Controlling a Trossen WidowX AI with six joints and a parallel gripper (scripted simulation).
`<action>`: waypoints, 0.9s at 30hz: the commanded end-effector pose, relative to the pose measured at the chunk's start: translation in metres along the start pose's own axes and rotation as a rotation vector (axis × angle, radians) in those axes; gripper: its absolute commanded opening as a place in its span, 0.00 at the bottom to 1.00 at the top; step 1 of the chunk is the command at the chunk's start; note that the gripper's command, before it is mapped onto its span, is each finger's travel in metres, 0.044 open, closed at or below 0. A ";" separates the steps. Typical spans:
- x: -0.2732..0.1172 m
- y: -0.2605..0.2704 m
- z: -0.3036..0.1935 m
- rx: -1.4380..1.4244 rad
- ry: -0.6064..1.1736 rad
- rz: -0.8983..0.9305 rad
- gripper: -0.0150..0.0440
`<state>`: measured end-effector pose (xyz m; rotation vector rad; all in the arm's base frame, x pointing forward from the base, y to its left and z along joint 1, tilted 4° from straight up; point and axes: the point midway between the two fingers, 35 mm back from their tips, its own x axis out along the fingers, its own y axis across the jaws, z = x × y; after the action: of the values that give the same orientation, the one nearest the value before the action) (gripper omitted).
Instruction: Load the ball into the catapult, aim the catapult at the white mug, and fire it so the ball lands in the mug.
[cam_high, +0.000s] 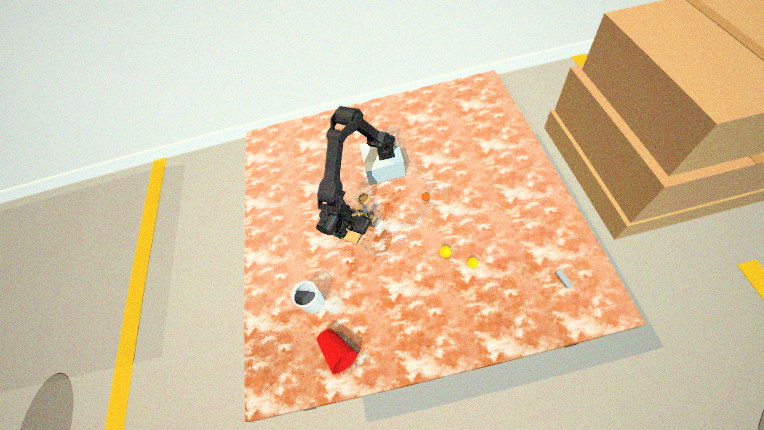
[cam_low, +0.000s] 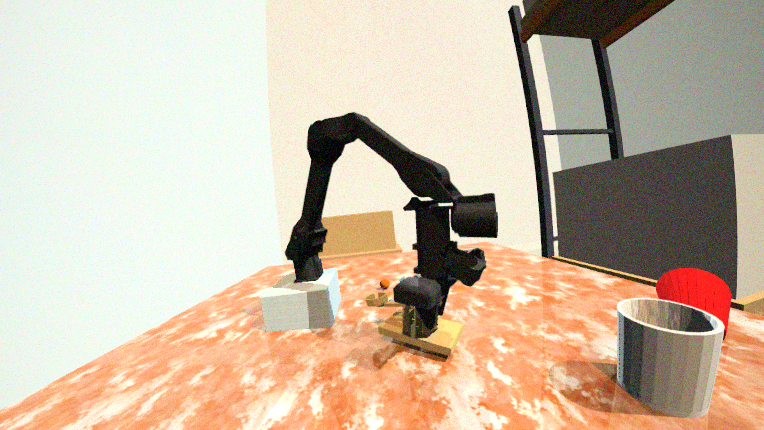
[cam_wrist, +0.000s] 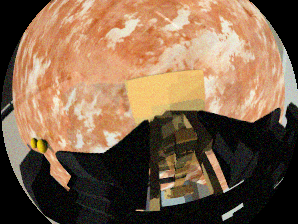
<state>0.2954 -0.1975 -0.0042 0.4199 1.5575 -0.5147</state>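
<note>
Mug, white (cam_high: 315, 302) (cam_low: 662, 368), stands upright at the left of the marbled orange-and-white surface (cam_high: 481, 299) (cam_low: 213, 384) (cam_wrist: 95, 60) in the top view, its mouth facing up. A red tapered object (cam_high: 336, 351) (cam_low: 695, 288) sits near it, slightly farther right. Next comes the wooden catapult (cam_high: 351, 236) (cam_low: 451, 332) (cam_wrist: 165, 92), its flat base on the surface and its small round cup on the side away from the mug. The black gripper (cam_high: 367, 220) (cam_low: 422, 326) (cam_wrist: 173, 119) reaches down over it, jaws about half open and closed against the catapult's upright middle part; exactly which piece they grip, I can't tell. The arm's foot rests on a white block (cam_high: 388, 172) (cam_low: 283, 310), farther right. Beyond that, an orange ball (cam_high: 425, 197) (cam_low: 384, 283) lies on the surface, outside the catapult's cup. Two yellow balls (cam_high: 445, 251) (cam_wrist: 42, 145) follow, near each other, then a small grey bar (cam_high: 563, 278). Large cardboard boxes (cam_high: 641, 101) stand at far right, off the surface.
</note>
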 end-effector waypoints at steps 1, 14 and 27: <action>-0.036 0.000 0.007 0.006 -0.046 0.002 0.25; -0.022 0.000 0.009 0.004 -0.046 0.003 0.25; 0.000 0.000 0.011 0.002 -0.046 0.003 0.25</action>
<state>0.3034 -0.2025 -0.0042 0.4127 1.5230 -0.5215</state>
